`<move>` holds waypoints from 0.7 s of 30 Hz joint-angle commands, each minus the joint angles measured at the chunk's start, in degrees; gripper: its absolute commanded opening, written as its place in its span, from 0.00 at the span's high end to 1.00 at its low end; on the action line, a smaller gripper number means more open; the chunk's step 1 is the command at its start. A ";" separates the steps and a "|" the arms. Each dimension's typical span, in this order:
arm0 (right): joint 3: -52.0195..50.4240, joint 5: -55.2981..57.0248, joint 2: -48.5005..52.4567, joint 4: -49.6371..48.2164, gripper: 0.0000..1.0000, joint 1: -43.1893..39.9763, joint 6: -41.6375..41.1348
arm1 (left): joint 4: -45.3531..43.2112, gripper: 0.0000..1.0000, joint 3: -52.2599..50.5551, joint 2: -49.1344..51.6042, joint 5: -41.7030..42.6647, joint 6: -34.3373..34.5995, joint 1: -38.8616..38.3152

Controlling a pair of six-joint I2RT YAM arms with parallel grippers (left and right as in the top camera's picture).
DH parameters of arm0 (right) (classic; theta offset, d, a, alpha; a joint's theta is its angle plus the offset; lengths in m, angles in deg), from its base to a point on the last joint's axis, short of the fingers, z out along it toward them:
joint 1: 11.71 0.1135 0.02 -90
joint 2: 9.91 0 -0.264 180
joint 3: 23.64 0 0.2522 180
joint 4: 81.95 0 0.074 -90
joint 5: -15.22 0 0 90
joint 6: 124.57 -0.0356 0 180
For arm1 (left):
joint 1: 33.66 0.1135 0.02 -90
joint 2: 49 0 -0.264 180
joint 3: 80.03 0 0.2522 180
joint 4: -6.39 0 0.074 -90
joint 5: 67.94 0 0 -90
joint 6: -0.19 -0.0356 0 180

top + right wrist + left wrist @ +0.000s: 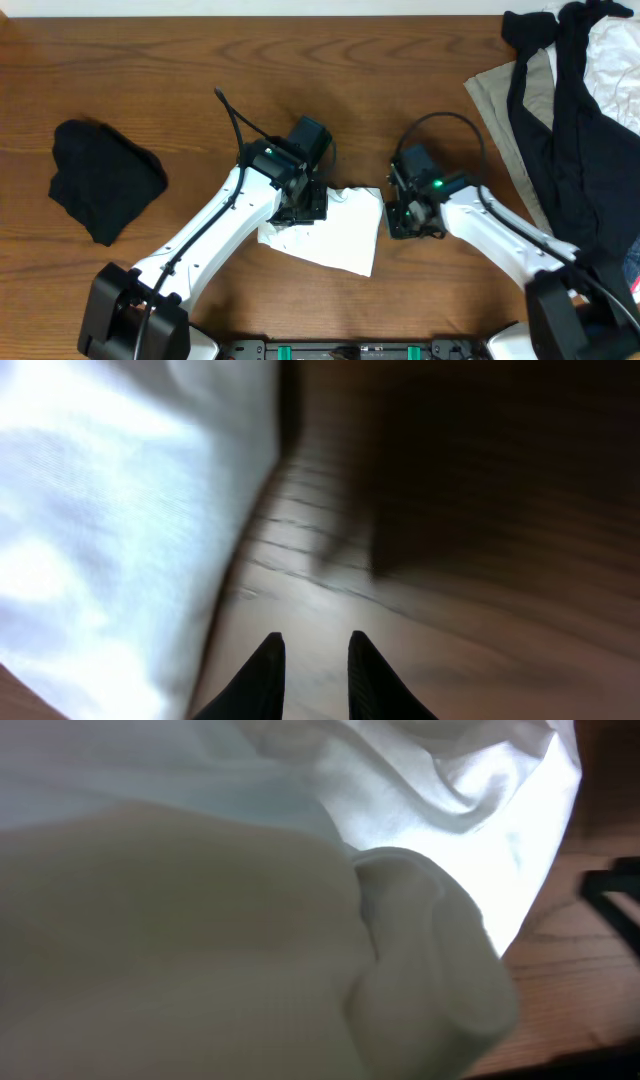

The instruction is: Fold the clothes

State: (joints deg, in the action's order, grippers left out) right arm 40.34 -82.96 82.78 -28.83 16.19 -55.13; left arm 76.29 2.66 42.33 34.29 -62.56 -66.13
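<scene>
White T-shirt (335,238) lay folded into a small bundle on the table (150,60), front center, between the two arms. Left gripper (305,207) was raised over the bundle's upper left part. Left wrist view was filled with white fabric (250,920) right up against the lens, one rolled fold bulging toward the table edge. The fingers were hidden there. Jaws pressed together; can't tell if any cloth was caught between them.

Right gripper (397,215) was low over bare wood just beside the bundle's right edge. In the right wrist view the two dark fingertips (262,665) stood a narrow gap apart with nothing between them, only tabletop (450,610) underneath. The shirt's edge (100,540) ran along the left of that view, not touching the tips.

Black garment (105,180) lay crumpled at the far left of the table, well apart from both arms. At the far right corner was a heap: a black piece (560,110) draped over a beige piece (497,95), with a white piece (622,55) behind them.
</scene>
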 commanded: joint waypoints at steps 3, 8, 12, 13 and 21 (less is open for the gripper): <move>-0.44 -3.50 5.05 -3.50 0.80 3.32 -3.48 | 0.11 0.94 1.27 -0.04 0.39 0.94 -0.35; -0.44 -4.92 8.66 -6.91 0.80 5.09 -5.62 | 0.76 0.94 1.29 -0.15 2.34 0.94 -0.52; -0.44 -5.57 9.60 -8.48 0.80 5.51 -5.64 | 0.72 0.94 1.51 -0.85 2.32 0.94 -2.16; -0.44 -5.57 9.60 -8.61 0.80 5.51 -5.64 | 0.46 0.94 1.57 -1.01 2.29 0.94 -2.89; -0.44 -5.57 9.60 -8.96 0.80 5.51 -5.62 | -4.83 0.94 1.57 -1.11 2.08 0.96 -9.73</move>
State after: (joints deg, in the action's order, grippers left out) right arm 41.12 -89.17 89.20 -37.81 20.56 -59.85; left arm 72.51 2.66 42.29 35.65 -62.43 -74.00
